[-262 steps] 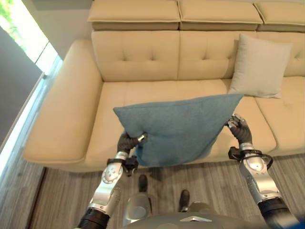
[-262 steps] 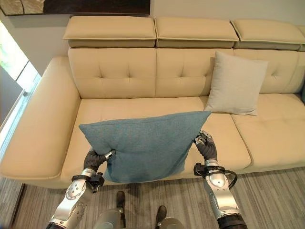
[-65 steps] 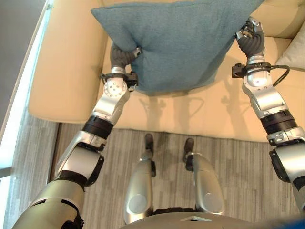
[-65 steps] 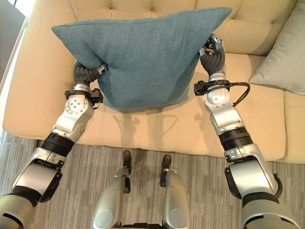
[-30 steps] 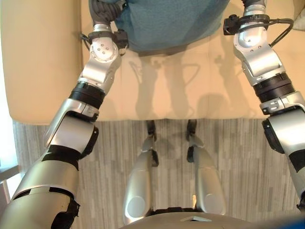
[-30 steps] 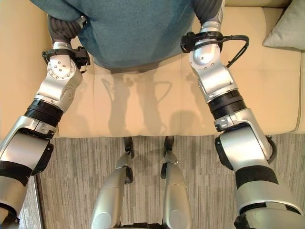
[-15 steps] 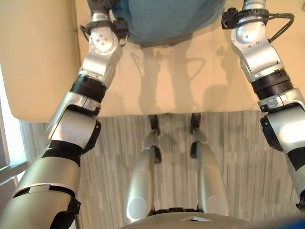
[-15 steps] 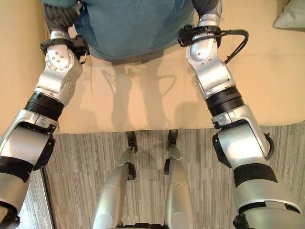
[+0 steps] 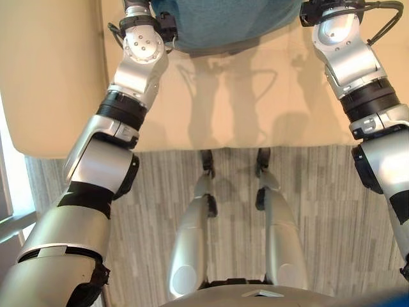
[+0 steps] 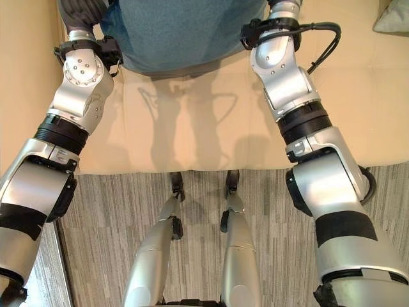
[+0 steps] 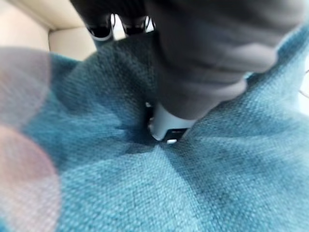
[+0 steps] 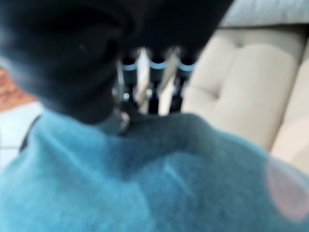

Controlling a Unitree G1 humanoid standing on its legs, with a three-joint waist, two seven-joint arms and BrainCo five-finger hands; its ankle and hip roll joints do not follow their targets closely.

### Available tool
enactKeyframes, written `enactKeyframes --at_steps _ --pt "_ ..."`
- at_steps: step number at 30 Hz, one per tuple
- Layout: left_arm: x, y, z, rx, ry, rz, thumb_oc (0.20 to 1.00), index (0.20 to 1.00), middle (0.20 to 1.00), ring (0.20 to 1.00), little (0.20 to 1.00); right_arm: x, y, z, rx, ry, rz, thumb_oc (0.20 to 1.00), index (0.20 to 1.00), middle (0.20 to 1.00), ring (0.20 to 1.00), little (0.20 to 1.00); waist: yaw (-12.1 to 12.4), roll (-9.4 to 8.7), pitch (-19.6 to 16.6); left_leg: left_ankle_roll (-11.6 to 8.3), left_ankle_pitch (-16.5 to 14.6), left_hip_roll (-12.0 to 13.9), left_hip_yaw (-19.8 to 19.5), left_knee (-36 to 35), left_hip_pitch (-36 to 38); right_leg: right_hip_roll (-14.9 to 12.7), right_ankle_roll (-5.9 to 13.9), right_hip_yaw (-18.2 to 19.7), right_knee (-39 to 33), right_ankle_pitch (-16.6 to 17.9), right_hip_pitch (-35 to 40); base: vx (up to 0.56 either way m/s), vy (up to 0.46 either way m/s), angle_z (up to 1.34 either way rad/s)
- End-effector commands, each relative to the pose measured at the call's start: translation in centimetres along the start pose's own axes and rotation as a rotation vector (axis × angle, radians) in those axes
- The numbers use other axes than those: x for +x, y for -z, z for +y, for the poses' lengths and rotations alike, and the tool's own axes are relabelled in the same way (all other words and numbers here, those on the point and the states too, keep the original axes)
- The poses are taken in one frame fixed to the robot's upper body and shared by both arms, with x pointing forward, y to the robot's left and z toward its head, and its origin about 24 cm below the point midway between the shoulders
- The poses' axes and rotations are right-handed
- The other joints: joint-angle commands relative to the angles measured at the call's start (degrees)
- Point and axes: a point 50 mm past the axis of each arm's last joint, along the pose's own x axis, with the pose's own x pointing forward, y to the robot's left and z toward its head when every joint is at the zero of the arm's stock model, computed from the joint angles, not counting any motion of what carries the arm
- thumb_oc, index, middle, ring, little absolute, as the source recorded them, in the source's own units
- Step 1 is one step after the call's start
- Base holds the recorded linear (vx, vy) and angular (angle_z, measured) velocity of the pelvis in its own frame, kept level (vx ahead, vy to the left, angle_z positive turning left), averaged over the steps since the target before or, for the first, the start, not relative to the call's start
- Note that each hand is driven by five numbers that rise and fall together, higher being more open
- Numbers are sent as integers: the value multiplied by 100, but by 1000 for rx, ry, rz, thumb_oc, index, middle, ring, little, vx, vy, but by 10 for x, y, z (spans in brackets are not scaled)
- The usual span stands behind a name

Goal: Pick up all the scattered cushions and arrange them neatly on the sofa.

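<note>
Left hand [image 11: 193, 58] and right hand [image 12: 87, 53] pinching opposite edges of the teal cushion [image 10: 182, 32], holding it over the cream sofa [image 10: 192, 134] seat.

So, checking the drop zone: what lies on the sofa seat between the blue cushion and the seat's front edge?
Nothing: below the blue cushion the sofa seat is bare down to its front edge, crossed by shadows, as the right eye view shows.

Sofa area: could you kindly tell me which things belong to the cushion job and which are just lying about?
Job: blue cushion, gripped by the left robot hand and right robot hand; sofa; pale cushion on it.
Just about: striped floor.
</note>
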Motion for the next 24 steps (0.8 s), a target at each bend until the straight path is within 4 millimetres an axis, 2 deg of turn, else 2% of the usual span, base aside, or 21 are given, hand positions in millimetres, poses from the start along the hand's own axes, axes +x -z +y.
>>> enactKeyframes --at_steps 1,2,3,4,6,7,8,10,11,18,24 --pt "-1 -49 -55 87 77 -178 724 724 724 724 724 -10 -28 37 -36 -72 -96 200 200 200 200 200 -60 -58 -179 -453 -708 56 -155 183 -31 -148 450 -52 -638 -264 215 -86 -4 9" --pt "0 -54 -58 124 62 -199 548 548 548 548 548 -8 -29 38 -66 -55 -102 200 200 200 200 200 -39 -54 -180 -458 -698 54 -167 182 -49 -147 453 -60 -652 -262 215 2 -18 9" --pt "0 -58 -61 150 65 -218 438 438 438 438 438 -5 -29 36 -112 -53 -107 200 200 200 200 200 -28 -53 -186 -459 -688 51 -183 174 -59 -144 453 -68 -665 -267 214 100 -27 5" --pt "3 -63 -62 176 59 -234 762 762 762 762 762 1 -34 37 -184 -63 -126 200 200 200 200 200 1 -59 -269 -498 -808 70 -254 127 -2 -111 498 -37 -676 -401 256 102 -26 1" --pt "5 -67 -63 194 58 -238 881 881 881 881 881 4 -38 38 -227 -74 -137 200 200 200 200 200 15 -68 -282 -494 -815 73 -267 132 1 -107 491 -39 -666 -412 256 55 -9 0" --pt "6 -68 -66 233 69 -239 1000 1000 1000 1000 1000 7 -37 39 -297 -97 -142 200 200 200 200 200 13 -87 -331 -501 -799 75 -280 102 12 -107 496 -53 -681 -413 271 0 0 0" --pt "7 -69 -66 232 68 -240 1000 1000 1000 1000 1000 8 -38 39 -296 -96 -144 200 200 200 200 200 11 -82 -323 -502 -796 75 -282 100 11 -107 496 -54 -682 -412 270 0 0 0" --pt "8 -70 -69 259 68 -230 1000 1000 1000 1000 1000 9 -36 40 -339 -106 -137 313 313 313 313 313 25 -88 -354 -500 -775 71 -298 69 15 -101 494 -59 -706 -401 276 5 -6 2" --pt "9 -71 -72 273 76 -224 1000 1000 1000 1000 1000 12 -36 39 -398 -98 -139 1000 1000 1000 1000 1000 46 -84 -383 -501 -751 68 -315 41 2 -94 494 -61 -730 -393 274 4 -10 5" --pt "12 -72 -73 341 63 -213 1000 1000 1000 1000 1000 18 -28 29 -519 -54 -108 1000 1000 1000 1000 1000 83 -96 -459 -505 -715 55 -335 -23 4 -77 507 -85 -780 -381 282 1 1 2" --pt "22 -70 -56 376 1 -188 1000 1000 1000 1000 1000 32 -18 -3 -575 74 -59 1000 1000 1000 1000 1000 107 -120 -538 -518 -704 47 -362 -49 49 -82 517 -88 -829 -367 355 0 0 0"
